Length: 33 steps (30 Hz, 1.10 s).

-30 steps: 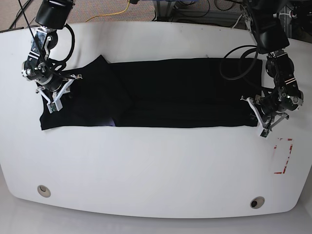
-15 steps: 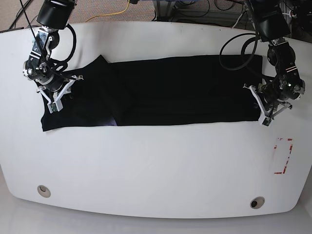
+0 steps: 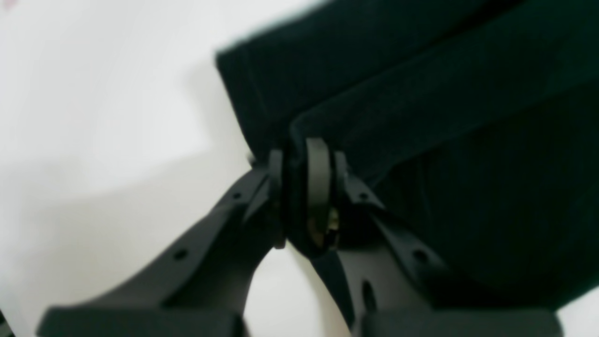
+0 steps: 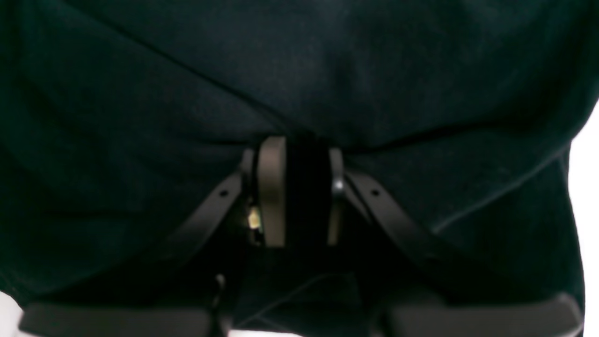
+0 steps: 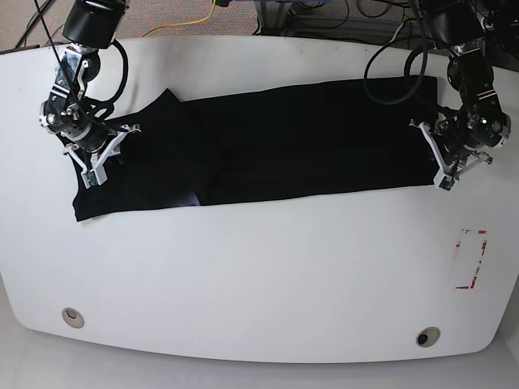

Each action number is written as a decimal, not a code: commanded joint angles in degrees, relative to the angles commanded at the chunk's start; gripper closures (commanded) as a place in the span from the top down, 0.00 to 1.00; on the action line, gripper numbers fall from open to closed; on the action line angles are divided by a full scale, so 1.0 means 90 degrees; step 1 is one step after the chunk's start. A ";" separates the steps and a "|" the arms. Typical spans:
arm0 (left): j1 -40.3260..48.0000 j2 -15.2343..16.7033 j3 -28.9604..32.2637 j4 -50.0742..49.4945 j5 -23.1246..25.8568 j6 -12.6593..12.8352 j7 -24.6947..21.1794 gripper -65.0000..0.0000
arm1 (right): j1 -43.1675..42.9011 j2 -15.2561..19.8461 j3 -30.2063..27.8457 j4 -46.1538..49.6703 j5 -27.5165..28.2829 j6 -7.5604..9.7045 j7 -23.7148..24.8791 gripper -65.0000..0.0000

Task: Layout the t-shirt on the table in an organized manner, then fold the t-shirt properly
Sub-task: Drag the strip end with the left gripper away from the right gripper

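Note:
The black t-shirt [image 5: 276, 146] lies stretched across the far half of the white table [image 5: 259, 267], a folded band running left to right. My left gripper [image 5: 438, 166] is shut on the t-shirt's right edge; in the left wrist view its fingers [image 3: 319, 182] pinch a fold of the black fabric [image 3: 444, 140]. My right gripper [image 5: 91, 166] is shut on the t-shirt's left end; in the right wrist view its pads [image 4: 272, 187] clamp dark cloth [image 4: 299, 79] that fills the frame.
A red tape rectangle [image 5: 472, 258] marks the table near the right edge. Two grey grommet holes [image 5: 73, 316] [image 5: 427, 335] sit near the front edge. Cables [image 5: 195, 20] run on the floor beyond the far edge.
My left gripper has moved toward the far edge, drawing the t-shirt with it. The right end moved, so the lower hem now slants upward to the right.

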 joint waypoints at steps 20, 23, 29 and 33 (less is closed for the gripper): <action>0.0781 -0.0137 0.0020 0.0781 -0.0010 0.0000 0.0860 0.49 | 0.0000 0.0000 0.0000 0.0000 0.0000 0.0000 0.0000 0.18; 0.0830 -0.0137 0.0000 0.1074 -0.0029 0.0000 0.1055 0.53 | 0.0000 0.0000 0.0000 0.0000 0.0000 0.0000 0.0000 0.18; 0.0899 -0.0137 -0.0010 0.1768 -0.0029 0.0000 0.1719 0.54 | 0.0000 0.0000 0.0000 0.0000 0.0000 0.0000 0.0000 0.18; 0.0908 -0.0137 -0.0010 0.1924 -0.0029 0.0000 0.1934 0.54 | 0.0010 -0.0010 0.0000 0.0010 0.0000 0.0000 0.0000 0.18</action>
